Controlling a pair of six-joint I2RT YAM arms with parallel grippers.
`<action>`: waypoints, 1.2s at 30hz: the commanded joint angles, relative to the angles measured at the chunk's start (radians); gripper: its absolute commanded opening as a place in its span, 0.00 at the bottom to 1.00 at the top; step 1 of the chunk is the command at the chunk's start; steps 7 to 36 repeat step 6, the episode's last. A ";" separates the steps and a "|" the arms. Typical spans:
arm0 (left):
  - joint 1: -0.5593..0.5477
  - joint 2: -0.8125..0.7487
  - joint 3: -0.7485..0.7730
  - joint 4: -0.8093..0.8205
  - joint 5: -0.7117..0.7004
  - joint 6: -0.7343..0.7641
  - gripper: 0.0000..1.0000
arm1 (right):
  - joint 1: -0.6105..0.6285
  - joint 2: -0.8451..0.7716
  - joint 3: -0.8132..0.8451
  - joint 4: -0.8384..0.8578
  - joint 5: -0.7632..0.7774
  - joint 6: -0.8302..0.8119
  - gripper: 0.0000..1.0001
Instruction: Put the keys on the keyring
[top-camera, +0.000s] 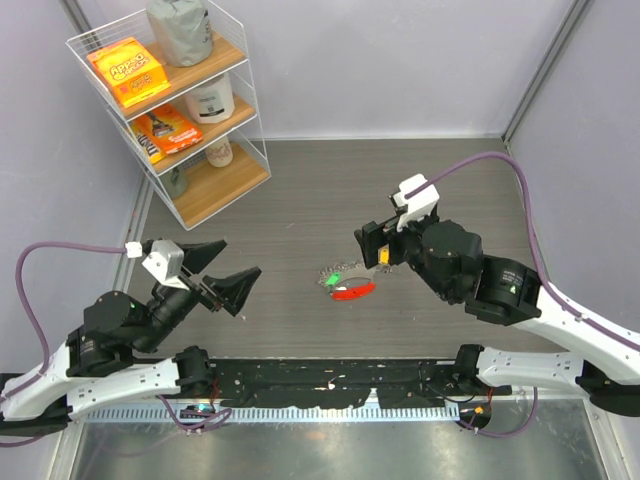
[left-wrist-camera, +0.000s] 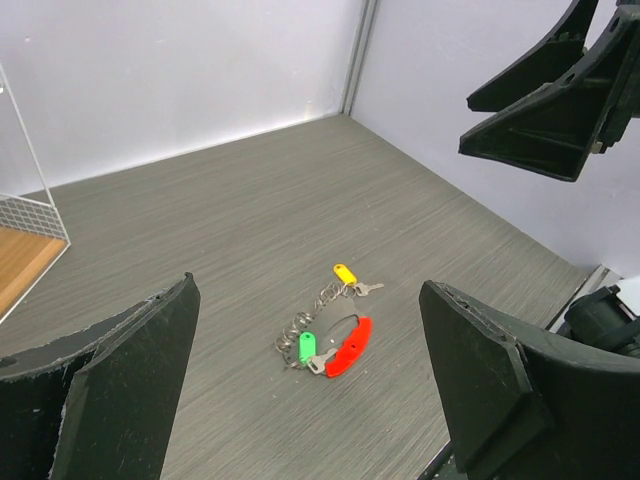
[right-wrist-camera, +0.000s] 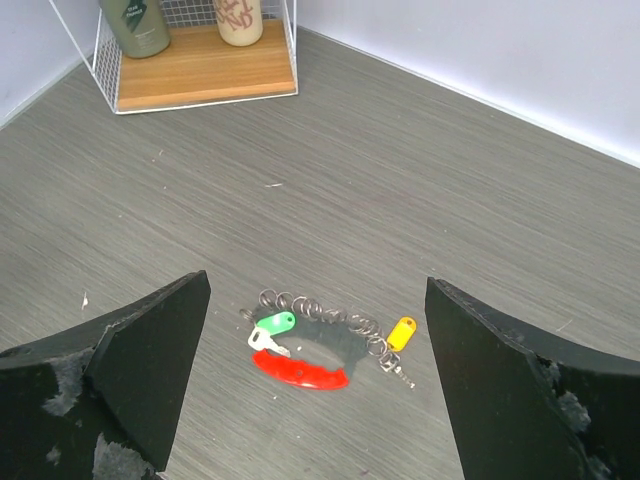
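Note:
The red crescent keyring (top-camera: 353, 292) lies on the table near the middle, with its silvery chain (right-wrist-camera: 330, 314) curving behind it. The green-headed key (right-wrist-camera: 273, 326) rests at one end of the chain, its metal blade against the red crescent (right-wrist-camera: 300, 371). The yellow-headed key (right-wrist-camera: 401, 333) lies at the chain's other end. The same group shows in the left wrist view, the keyring (left-wrist-camera: 349, 346) with the green key (left-wrist-camera: 307, 347) and the yellow key (left-wrist-camera: 345, 273). My left gripper (top-camera: 222, 271) is open and empty, left of the keys. My right gripper (top-camera: 377, 248) is open and empty, high above them.
A white wire shelf rack (top-camera: 170, 110) stands at the back left, holding an orange box (top-camera: 128, 71), a grey pouch (top-camera: 182, 30), a white jar (top-camera: 210, 98) and bottles. Pale lavender walls close the back and sides.

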 joint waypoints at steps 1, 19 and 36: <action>0.001 0.001 0.032 0.010 -0.012 0.001 1.00 | 0.003 -0.014 0.053 0.056 -0.026 -0.032 0.95; 0.001 0.005 0.050 -0.011 -0.006 -0.014 1.00 | 0.003 0.003 0.088 0.030 -0.008 -0.018 0.95; 0.001 0.005 0.050 -0.011 -0.006 -0.014 1.00 | 0.003 0.003 0.088 0.030 -0.008 -0.018 0.95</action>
